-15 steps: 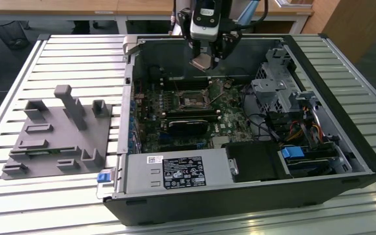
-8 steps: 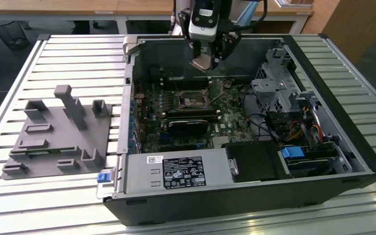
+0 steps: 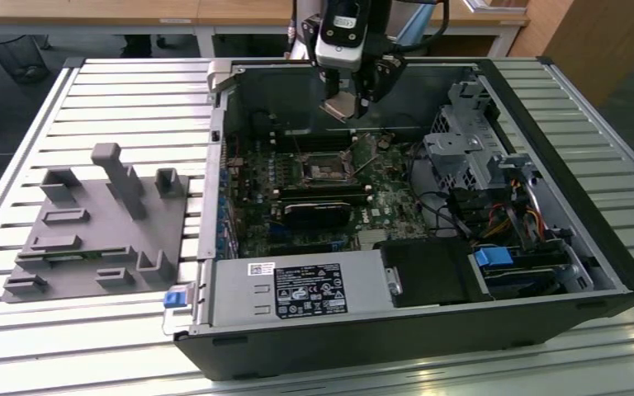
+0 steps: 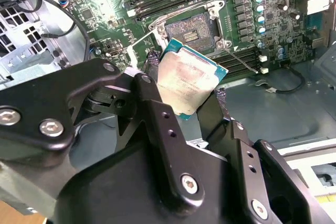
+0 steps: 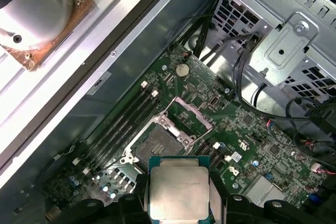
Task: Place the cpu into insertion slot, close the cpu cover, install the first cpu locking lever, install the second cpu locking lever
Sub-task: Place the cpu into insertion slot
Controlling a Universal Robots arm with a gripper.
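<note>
**Step 1 of 4: carrying the cpu to the slot.** The claw (image 3: 346, 106) hangs inside the open case (image 3: 614, 272), above the far edge of the board (image 3: 389, 188). It is open wide around the cpu (image 3: 339, 110), with 1 finger (image 4: 152, 77) on each of 2 opposite edges. In the second wrist view the cpu (image 4: 190, 85) is tilted, its metal face toward the camera. In the first wrist view the cpu (image 5: 179, 192) sits squarely between the claw's (image 5: 179, 196) 2 fingers.

The slot (image 3: 326, 172) lies lower down on the board, well apart from the chip. Its dark centre is bare in both wrist views (image 4: 191, 30) (image 5: 157, 142). The cover (image 5: 178, 102) stands swung open beside the slot, and a thin wire lever (image 4: 240, 60) lies off to one side, so nothing has been seated, closed or latched. The case rests on a slatted bench (image 3: 108, 107).

Judgement: placing calls for the chip to be level, square to the slot rim and centred over it, and for a descent clear of the raised cover. A tilted or offset entry could bend the contacts.
</note>
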